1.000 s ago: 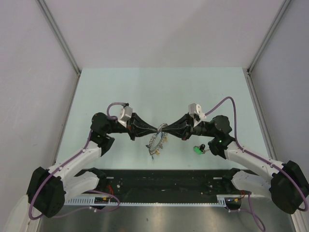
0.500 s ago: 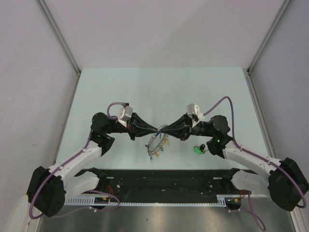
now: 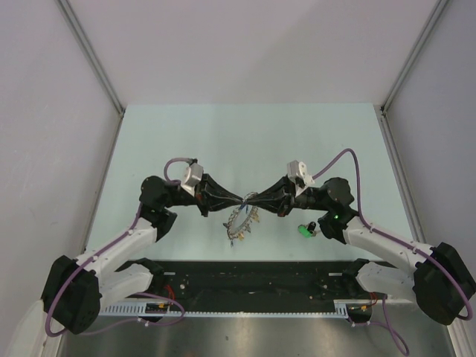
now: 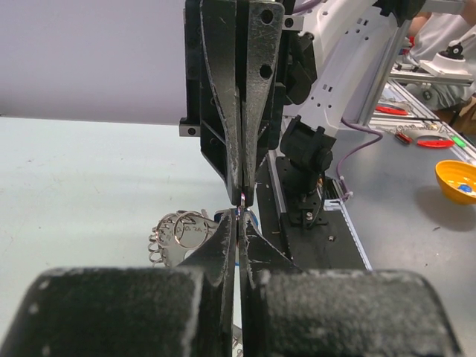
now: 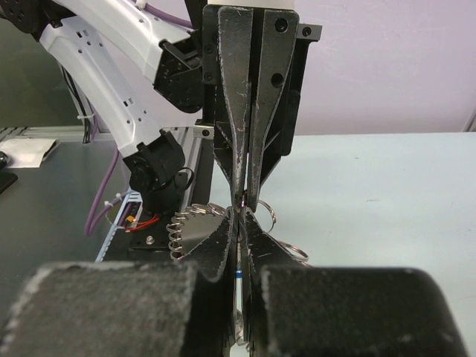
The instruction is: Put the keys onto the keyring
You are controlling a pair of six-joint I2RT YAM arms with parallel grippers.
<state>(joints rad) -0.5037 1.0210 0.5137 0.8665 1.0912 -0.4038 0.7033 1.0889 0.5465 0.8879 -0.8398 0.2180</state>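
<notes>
Round grey-silver metal keyring [image 3: 241, 221], wire-loop edged: frame centre, just below black left gripper [image 3: 239, 199] and black right gripper [image 3: 255, 198]. These meet tip to tip, both pinched fully closed.

no legible text, labels, numbers or signs anywhere

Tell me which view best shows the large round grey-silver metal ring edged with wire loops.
Top external: only there the grey-silver metal ring shows whole, though small. Each wrist view shows only part of its looped edge up close, the rest hidden.
</notes>
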